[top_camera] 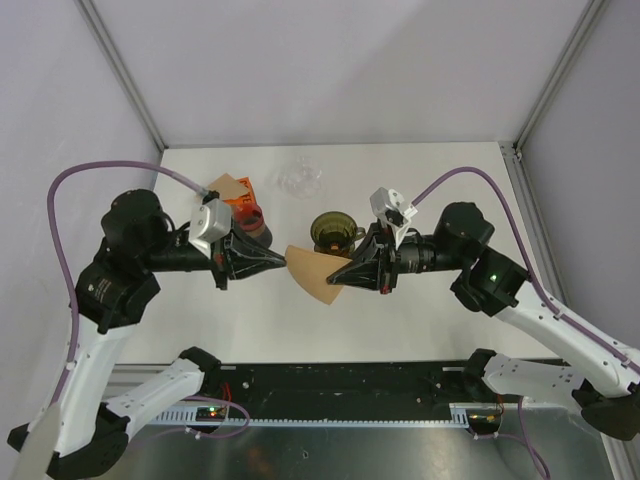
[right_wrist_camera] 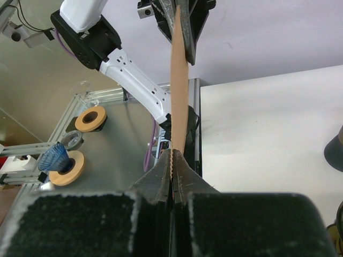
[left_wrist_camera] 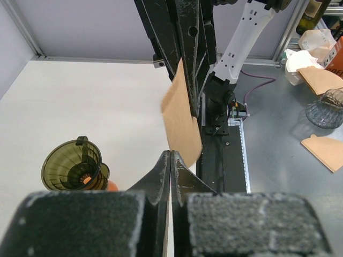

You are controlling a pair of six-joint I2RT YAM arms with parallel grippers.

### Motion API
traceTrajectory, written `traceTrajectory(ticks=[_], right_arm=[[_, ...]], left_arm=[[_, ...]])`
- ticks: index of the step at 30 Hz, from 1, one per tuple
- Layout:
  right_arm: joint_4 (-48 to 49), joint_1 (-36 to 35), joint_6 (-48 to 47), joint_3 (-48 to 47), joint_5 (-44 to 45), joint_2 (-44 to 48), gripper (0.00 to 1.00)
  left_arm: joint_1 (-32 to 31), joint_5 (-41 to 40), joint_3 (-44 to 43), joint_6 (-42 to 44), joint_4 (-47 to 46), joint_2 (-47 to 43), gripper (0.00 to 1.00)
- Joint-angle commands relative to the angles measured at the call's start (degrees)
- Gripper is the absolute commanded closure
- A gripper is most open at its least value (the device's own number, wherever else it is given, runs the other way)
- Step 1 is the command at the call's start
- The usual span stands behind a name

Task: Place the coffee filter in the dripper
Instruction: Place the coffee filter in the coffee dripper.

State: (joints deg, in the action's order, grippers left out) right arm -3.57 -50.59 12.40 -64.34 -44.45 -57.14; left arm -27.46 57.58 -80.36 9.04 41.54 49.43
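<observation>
Left fingers (left_wrist_camera: pixel 158 176) shut at the left corner and right fingers (right_wrist_camera: pixel 158 176) clamped on an edge of the flat coffee filter (top_camera: pixel 312 272), mid-frame just below the dripper (top_camera: pixel 330 232); best to spread it into a cone before seating.

i see the brown paper coffee filter (top_camera: pixel 313 272) in the air over the white table (top_camera: pixel 250 325), between the left gripper (top_camera: pixel 284 262) at its left corner and the right gripper (top_camera: pixel 333 277) at its right side. the dark green cone dripper (top_camera: pixel 330 230) stands just behind it, the orange box (top_camera: pixel 243 210) is further left, and the clear glass vessel (top_camera: pixel 298 181) is behind both.
</observation>
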Motion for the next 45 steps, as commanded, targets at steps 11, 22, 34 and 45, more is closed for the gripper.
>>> traceTrajectory(ticks=[11, 22, 34, 45], right_arm=[[-2.83, 1.08, -1.70, -4.80, -0.33, 0.78, 1.00], [-3.00, 0.42, -2.46, -5.01, -0.44, 0.45, 1.00], [-4.20, 0.35, -3.42, -5.01, -0.29, 0.90, 1.00], [-4.34, 0.41, -3.67, -5.01, -0.30, 1.13, 1.00]], left_arm=[[-0.31, 0.42, 0.09, -0.18, 0.57, -1.17, 0.84], [-0.32, -2.18, -1.74, 0.63, 0.61, 0.43, 0.69], [-0.28, -3.35, -2.84, 1.62, 0.57, 1.59, 0.65], [-0.29, 1.57, -2.51, 2.00, 0.58, 1.57, 0.99]])
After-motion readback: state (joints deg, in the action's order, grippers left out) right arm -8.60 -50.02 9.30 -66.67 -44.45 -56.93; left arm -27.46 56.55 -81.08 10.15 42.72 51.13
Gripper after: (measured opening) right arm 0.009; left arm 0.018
